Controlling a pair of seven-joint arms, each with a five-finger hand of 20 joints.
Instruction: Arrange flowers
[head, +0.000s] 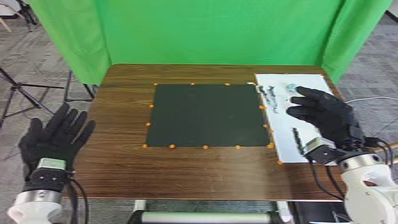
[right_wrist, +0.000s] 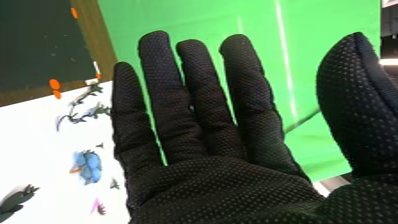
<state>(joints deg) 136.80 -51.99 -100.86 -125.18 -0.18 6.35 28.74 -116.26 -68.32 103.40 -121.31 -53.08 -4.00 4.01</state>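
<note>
Right hand (head: 329, 112) is hanging over the white board's right side, empty, fingers extended and thumb spread wide. Left hand (head: 55, 135) is waiting beside the tabletop (head: 204, 175), fingers straight, also empty. Flower pieces are lying loose on the white board (head: 282, 131), right of the dark mat (head: 209, 115): blue flower (right_wrist: 87, 167), thin leafy sprigs (right_wrist: 84, 112), pink bit (right_wrist: 98, 207), dark green leafy piece (right_wrist: 15, 201).

Handling, my read: all looking near weightless, so grip force isn't the issue; crushing or snagging is. Blue flower is probably soft and easily creased, so I'd be pinching low at its base, off the petals. Sprigs are looking springy and wiry; take mid-stem, clear of the leaves. Flat-lying stems could be skidding on the smooth board. Glove fabric is showing a dotted, knobbly texture, probably helping grip but maybe catching leaf tips. Mat is looking matte and oblong, orange dots (head: 205, 147) ringing its edge.
</note>
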